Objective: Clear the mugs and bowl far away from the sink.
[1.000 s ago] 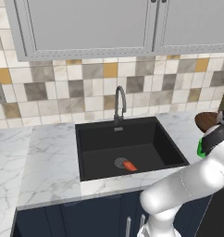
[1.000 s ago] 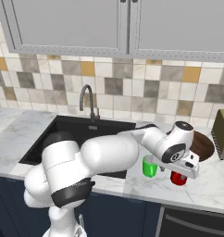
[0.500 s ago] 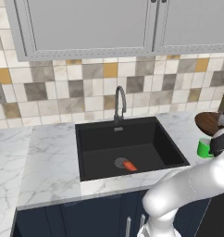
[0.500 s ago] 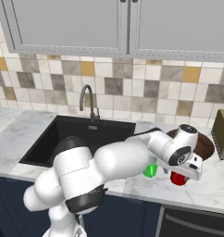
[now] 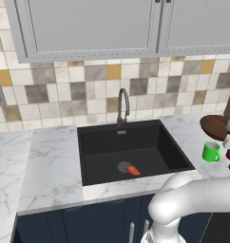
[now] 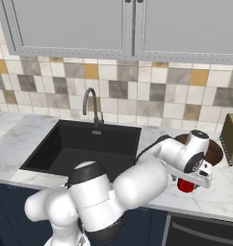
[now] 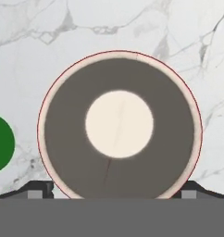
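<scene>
Nothing looks moved yet. Left is the black sink [image 5: 131, 147]. Right of it, close together on the counter, stand the green mug [image 5: 211, 152], the red mug [image 7: 119, 124] with its pale inside, and the brown bowl [image 5: 216, 126] behind them. The gripper [image 7: 111, 193] hangs over the red mug, jaws wide open, holding nothing.

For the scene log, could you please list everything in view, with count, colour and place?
red mug: one, red, pale inside, counter right of sink, directly below the pincer
green mug: one, bright green, beside red mug
bowl: one, dark brown, behind mugs
toaster: one, silver-olive, far right
sink: one, black, centre
tap: one, grey, behind sink
orange item: one, by drain
cabinets: grey, above
pincer: one, open, over red mug
</scene>
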